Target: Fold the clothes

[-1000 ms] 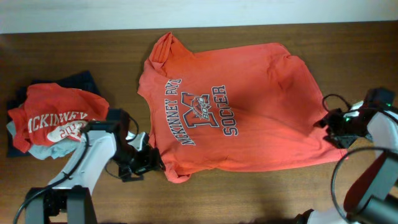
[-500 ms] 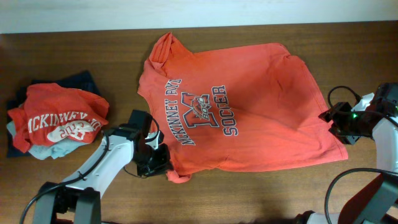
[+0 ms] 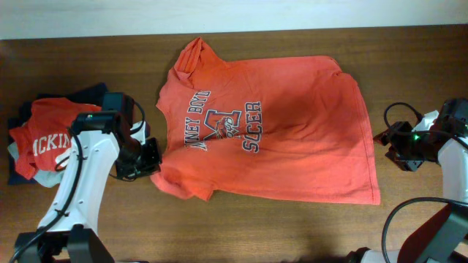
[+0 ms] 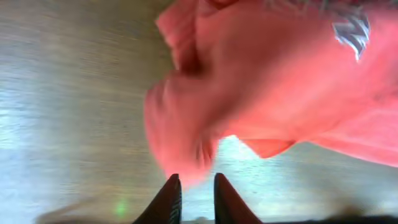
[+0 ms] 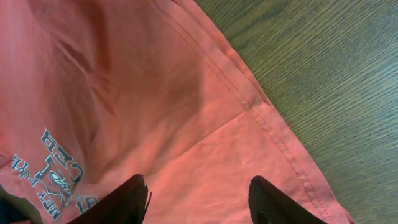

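The clothes [image 3: 292, 139], one orange-red T-shirt with grey-and-white chest lettering, lie spread face up mid-table. My left gripper [image 3: 150, 157] is at the shirt's near-left corner, slightly open by a bunched fold of it. In the left wrist view the fabric [image 4: 280, 74] ends just beyond the narrow fingertips of that gripper [image 4: 194, 185]. My right gripper [image 3: 386, 142] stands open just off the shirt's right hem, not touching it. The right wrist view has its fingers [image 5: 134, 199] wide apart in front of the hem cloth [image 5: 155, 93], and nothing lies between them.
A pile of folded garments [image 3: 51, 142] sits at the left: a red shirt with white print on pale blue and navy ones, close behind my left arm. The wooden table [image 3: 409, 66] ends at a white wall along the back. Cables loop beside the right arm.
My left gripper closed on the shirt's near-left corner and pulled it left and back. The shirt slid left and its lettering bunched. The right gripper backed off the right hem.
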Available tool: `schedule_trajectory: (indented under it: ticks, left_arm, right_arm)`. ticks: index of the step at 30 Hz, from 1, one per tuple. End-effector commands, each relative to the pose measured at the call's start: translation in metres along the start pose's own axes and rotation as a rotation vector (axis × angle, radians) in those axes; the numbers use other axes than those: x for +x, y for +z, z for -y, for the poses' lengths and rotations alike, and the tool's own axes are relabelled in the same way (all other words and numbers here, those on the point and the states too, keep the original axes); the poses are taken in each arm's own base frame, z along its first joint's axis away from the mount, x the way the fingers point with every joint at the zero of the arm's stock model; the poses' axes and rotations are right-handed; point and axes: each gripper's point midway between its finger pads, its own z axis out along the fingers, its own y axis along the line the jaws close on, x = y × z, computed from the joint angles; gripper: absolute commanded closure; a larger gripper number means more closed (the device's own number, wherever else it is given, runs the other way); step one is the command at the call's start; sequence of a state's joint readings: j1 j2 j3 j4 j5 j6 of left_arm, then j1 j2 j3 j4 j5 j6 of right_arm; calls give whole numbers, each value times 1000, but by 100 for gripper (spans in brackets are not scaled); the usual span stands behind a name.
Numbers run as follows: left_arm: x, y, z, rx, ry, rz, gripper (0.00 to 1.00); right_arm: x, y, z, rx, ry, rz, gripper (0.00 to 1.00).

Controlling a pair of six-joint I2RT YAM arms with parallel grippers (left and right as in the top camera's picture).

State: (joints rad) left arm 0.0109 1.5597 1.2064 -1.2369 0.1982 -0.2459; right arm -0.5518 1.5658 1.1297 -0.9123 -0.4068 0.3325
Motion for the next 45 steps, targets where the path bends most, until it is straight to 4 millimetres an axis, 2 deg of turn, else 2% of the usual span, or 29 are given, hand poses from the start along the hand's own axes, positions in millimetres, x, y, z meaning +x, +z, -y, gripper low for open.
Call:
schedule_trajectory:
  ticks: [1,3,5,6,8,10,13,16,18,21,24,28,31,37,38,39,40,42,45]
  left_arm:
    - [-4,-3,-20,-118,40,27,80]
    - [-7,-4,-29,-172,40,41,78]
    - [-6,-4,-27,-160,40,36,75]
    - [-2,-3,-22,-132,40,20,75]
    - [15,-1,1,1,103,-56,75]
    - [31,3,15,27,201,-111,74]
    - [43,25,37,-1,439,-113,72]
    - [48,50,49,-88,580,-75,72]
    - [53,68,65,-115,693,-29,69]
    - [50,78,73,-171,771,30,62]
    - [49,90,78,-178,796,44,57]
    - [60,112,66,-214,793,-69,56]
    - [68,124,67,-191,789,-124,51]
    - [67,125,67,-189,788,-127,49]
    - [67,125,67,-190,788,-127,55]
    - [67,125,67,-190,788,-127,72]
    - [67,125,67,-190,787,-125,85]
    - [62,124,66,-212,786,-109,99]
    - [55,117,66,-245,785,-89,100]
  right_arm:
    - [-3,-8,-6,-12,-32,22,42]
    - [-3,-7,-6,-11,-42,19,42]
    - [-2,-7,-6,-11,-41,17,42]
    - [-2,-7,-5,-10,-39,15,42]
    - [-1,-7,-5,-9,-46,13,42]
    - [-1,-7,-4,-5,-49,14,42]
    - [-1,-7,-5,-6,-49,15,41]
    - [-1,-7,-4,-5,-49,14,41]
    - [-2,-7,-4,-1,-49,16,41]
    - [-2,-7,-2,7,-49,18,41]
    - [-2,-7,-2,9,-48,18,41]
    - [-2,-7,-2,9,-48,18,41]
    - [-2,-7,-2,10,-49,18,41]
    - [-2,-7,-1,13,-49,19,41]
    - [-2,-7,-1,13,-49,19,41]
    - [-2,-7,-1,13,-49,20,41]
    - [-2,-7,-1,13,-49,19,41]
    - [-2,-7,-1,13,-49,19,41]
    - [-2,-7,-1,13,-48,19,41]
